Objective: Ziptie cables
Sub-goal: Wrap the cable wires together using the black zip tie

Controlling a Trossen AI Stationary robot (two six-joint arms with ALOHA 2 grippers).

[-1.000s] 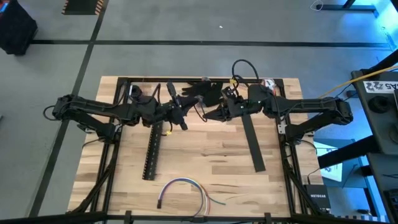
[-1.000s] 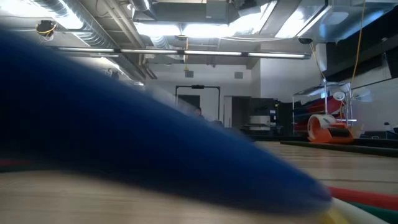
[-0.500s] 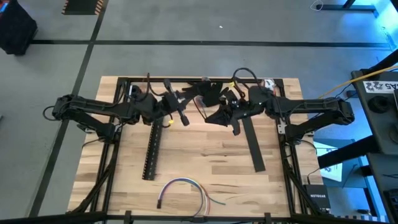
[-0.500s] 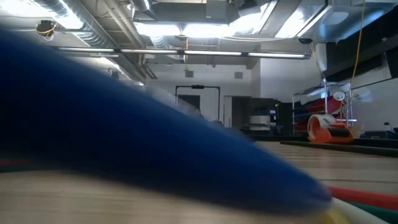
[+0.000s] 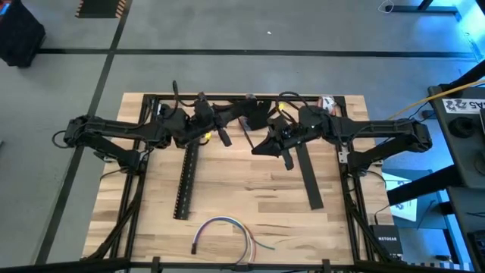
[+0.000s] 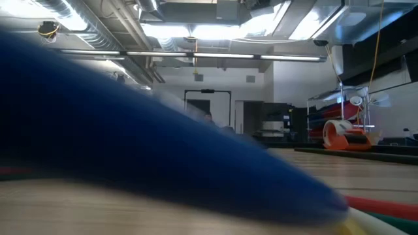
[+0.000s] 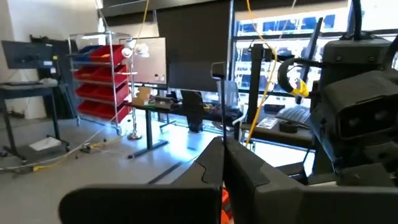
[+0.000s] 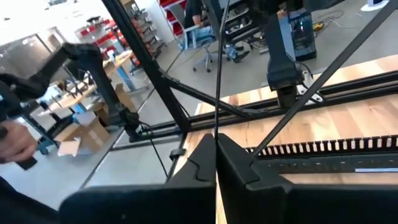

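The cables [image 5: 225, 234] lie curled in a loop at the near edge of the desk [image 5: 250, 189], well short of both sets of fingers, their span running roughly crosswise. Left fingers [image 5: 225, 138] and right fingers [image 5: 260, 145] are pinched shut, side by side at the far end, about equally distant. Between lie bare wood and the black slotted channel [image 5: 185, 182]; beyond, grey floor.

low view: blurred blue mass [image 6: 130, 130] hides table | cables [image 5: 223, 233]: ends too small
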